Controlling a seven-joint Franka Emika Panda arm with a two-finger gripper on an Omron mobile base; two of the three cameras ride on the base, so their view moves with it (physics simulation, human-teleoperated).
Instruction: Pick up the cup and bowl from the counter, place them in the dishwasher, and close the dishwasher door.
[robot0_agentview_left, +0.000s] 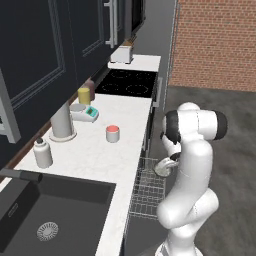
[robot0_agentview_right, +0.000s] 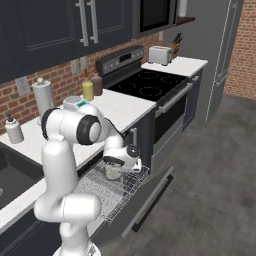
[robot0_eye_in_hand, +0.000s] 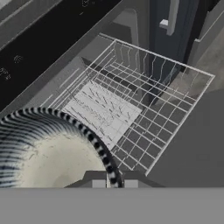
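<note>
Grey, shallow bowl (robot0_agentview_right: 113, 172) with pale inside hangs over the wire rack (robot0_agentview_right: 116, 189), rim pinched by the tool (robot0_eye_in_hand: 114, 183).

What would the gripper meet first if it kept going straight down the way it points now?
The gripper, shut on the bowl's rim, points down over the dishwasher's pulled-out wire rack. Going straight on, the bowl would probably meet the rack floor first; how much gap remains is hard to judge.

Red brick wall (robot0_agentview_left: 215, 45) at the far end, dark grey floor (robot0_agentview_right: 210, 165), dark upper cabinets (robot0_agentview_right: 65, 25) with silver handles, black stove (robot0_agentview_right: 150, 85), toaster (robot0_agentview_right: 159, 54)
</note>
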